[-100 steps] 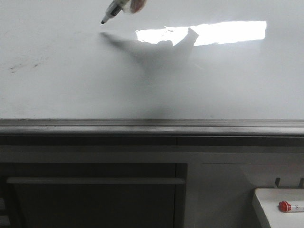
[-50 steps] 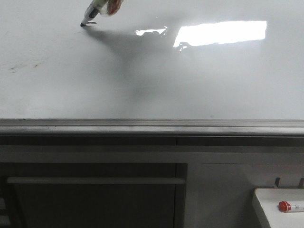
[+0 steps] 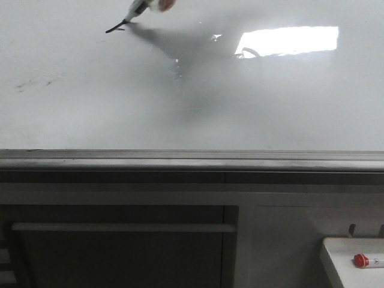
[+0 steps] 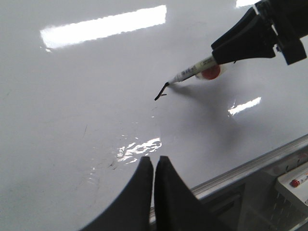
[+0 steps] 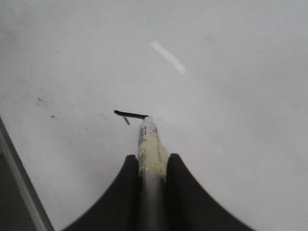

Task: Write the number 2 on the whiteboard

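The whiteboard (image 3: 240, 108) lies flat, glossy white, with a grey metal rail (image 3: 192, 161) along its near edge. My right gripper (image 5: 151, 159) is shut on a black marker (image 5: 149, 137) whose tip touches the board. Only a short black stroke (image 3: 115, 28) shows at the tip, no whole number 2. The stroke also shows in the right wrist view (image 5: 130, 114) and the left wrist view (image 4: 161, 91). In the front view only the marker (image 3: 139, 7) shows, at the top edge. My left gripper (image 4: 154, 161) is shut and empty, out of the front view.
Faint grey smudges (image 3: 33, 82) mark the board's left part. A bright glare (image 3: 288, 41) lies at the far right. A small white tray (image 3: 336, 255) with a red-capped marker (image 3: 360, 260) sits low right, below the rail. A cabinet handle (image 3: 120, 227) runs under the board.
The marker tip went left and came down onto the board, then moved back right, leaving a short black stroke. The shadow and glare shifted with it.
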Controlling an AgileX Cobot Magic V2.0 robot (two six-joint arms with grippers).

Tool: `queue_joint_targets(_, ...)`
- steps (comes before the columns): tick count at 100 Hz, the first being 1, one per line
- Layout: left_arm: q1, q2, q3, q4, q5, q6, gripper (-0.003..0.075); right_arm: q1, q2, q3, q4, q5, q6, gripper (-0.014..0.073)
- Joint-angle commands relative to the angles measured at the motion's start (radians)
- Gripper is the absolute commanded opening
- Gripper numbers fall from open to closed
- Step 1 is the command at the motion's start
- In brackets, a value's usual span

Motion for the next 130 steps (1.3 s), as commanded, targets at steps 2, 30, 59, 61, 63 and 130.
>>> queue_joint_targets(2,0.004,0.011,-0.027,-0.01,-0.085,-0.008,-0.002,-0.078,-0.045,-0.023,-0.081,-0.025,-0.006,-0.0071)
queue_joint_targets(30,0.004,0.011,-0.027,-0.01,-0.085,-0.008,-0.002,-0.108,-0.115,-0.013,-0.072,0.165,0.044,-0.0071)
queue_joint_targets(59,0.004,0.011,-0.027,-0.03,-0.079,-0.008,-0.002,0.015,-0.098,0.139,0.011,0.042,0.083,-0.0071)
queue_joint_targets(61,0.004,0.011,-0.027,-0.03,-0.079,-0.008,-0.002,0.029,-0.092,0.143,0.014,0.025,0.083,-0.0071)
queue_joint_targets(63,0.004,0.011,-0.027,-0.03,-0.078,-0.008,-0.002,0.044,-0.083,0.146,0.016,0.011,0.083,-0.0071)
queue_joint_targets(130,0.004,0.011,-0.027,-0.03,-0.078,-0.008,-0.002,0.025,-0.026,0.159,0.035,0.032,0.088,-0.007)
